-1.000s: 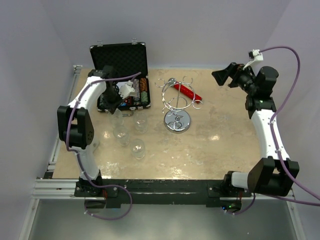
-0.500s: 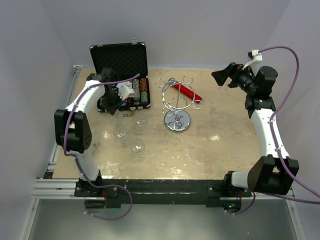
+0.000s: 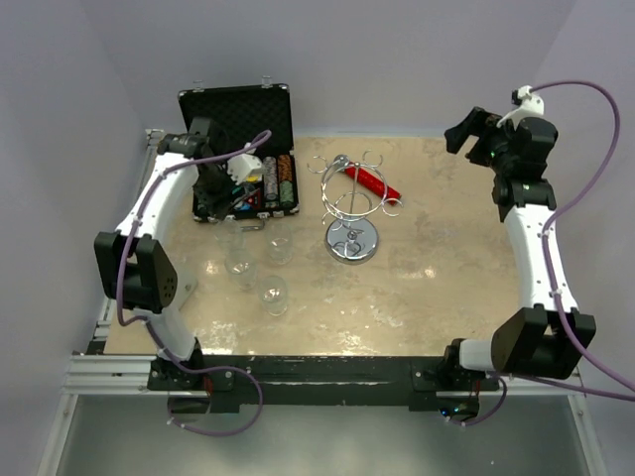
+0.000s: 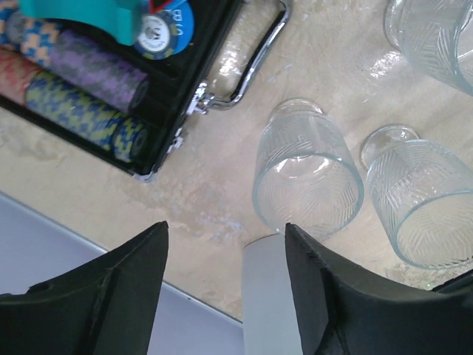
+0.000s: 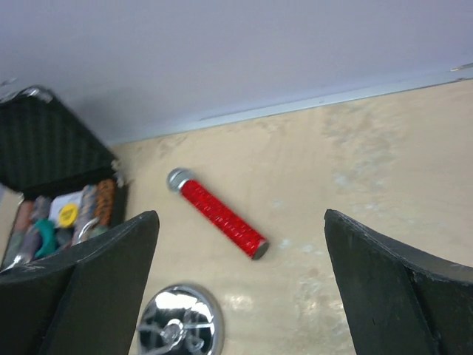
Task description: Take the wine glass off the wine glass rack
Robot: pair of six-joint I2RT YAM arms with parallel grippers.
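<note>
The chrome wine glass rack (image 3: 350, 194) stands mid-table on its mirrored round base (image 5: 181, 322), and I see no glass in its loops. Several clear wine glasses stand upright on the table to its left. The nearest wine glass (image 3: 233, 236) (image 4: 307, 176) is just below my left gripper (image 3: 212, 204) (image 4: 225, 231). That gripper hangs open over bare table beside it, with nothing between its fingers. Another wine glass (image 4: 421, 201) stands next to the first. My right gripper (image 3: 462, 129) (image 5: 240, 216) is raised at the far right, wide open and empty.
An open black chip case (image 3: 241, 149) (image 4: 111, 89) lies at the far left, right beside my left gripper. A red cylinder (image 3: 372, 181) (image 5: 219, 213) lies behind the rack. Two more glasses (image 3: 281, 248) (image 3: 273, 295) stand toward the near edge.
My left gripper has opened and drawn back toward the chip case, leaving a glass standing on the table. The right arm has moved back and to the right.
</note>
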